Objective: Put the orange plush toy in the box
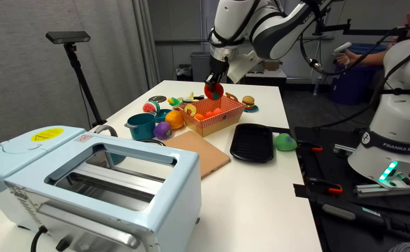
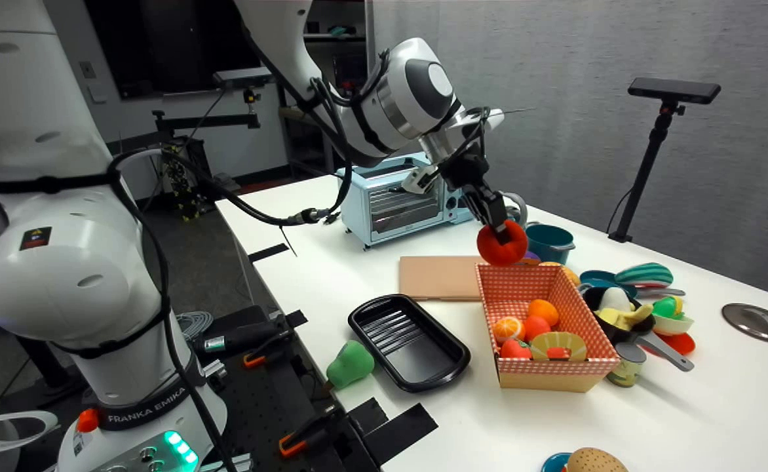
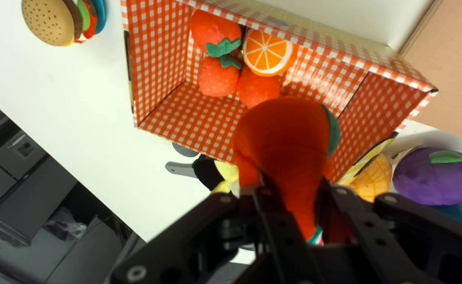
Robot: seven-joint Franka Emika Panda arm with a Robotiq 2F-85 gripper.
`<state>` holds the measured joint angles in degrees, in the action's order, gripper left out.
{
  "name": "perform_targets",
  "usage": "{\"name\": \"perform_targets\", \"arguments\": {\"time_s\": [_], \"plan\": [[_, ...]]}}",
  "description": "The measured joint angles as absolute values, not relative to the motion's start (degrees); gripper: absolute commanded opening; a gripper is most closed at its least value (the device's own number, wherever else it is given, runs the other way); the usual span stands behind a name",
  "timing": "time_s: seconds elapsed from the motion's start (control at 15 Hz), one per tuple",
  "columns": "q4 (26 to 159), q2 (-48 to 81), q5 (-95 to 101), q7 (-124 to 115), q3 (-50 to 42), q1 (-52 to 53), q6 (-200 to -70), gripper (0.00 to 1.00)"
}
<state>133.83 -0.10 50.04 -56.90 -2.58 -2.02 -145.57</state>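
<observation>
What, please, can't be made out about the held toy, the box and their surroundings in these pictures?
Sides of the held toy within the grip: hidden by the jaws in the wrist view.
Floor of the box under the fruit: covered by it in the wrist view.
Label of the can: too small to read in an exterior view.
Face of the person: cut off by the picture's edge in an exterior view.
</observation>
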Motion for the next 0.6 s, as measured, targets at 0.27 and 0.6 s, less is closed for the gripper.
{"name": "perform_targets", "arguments": {"time_s": [0.27,0.6], "plan": [[133.24,1.06,48.59,-56.75,-2.58,-2.01,-145.57,0.78],[132.83,1.86,47.62,-56.57,-2.58,-2.01,-145.57,1.00]]}}
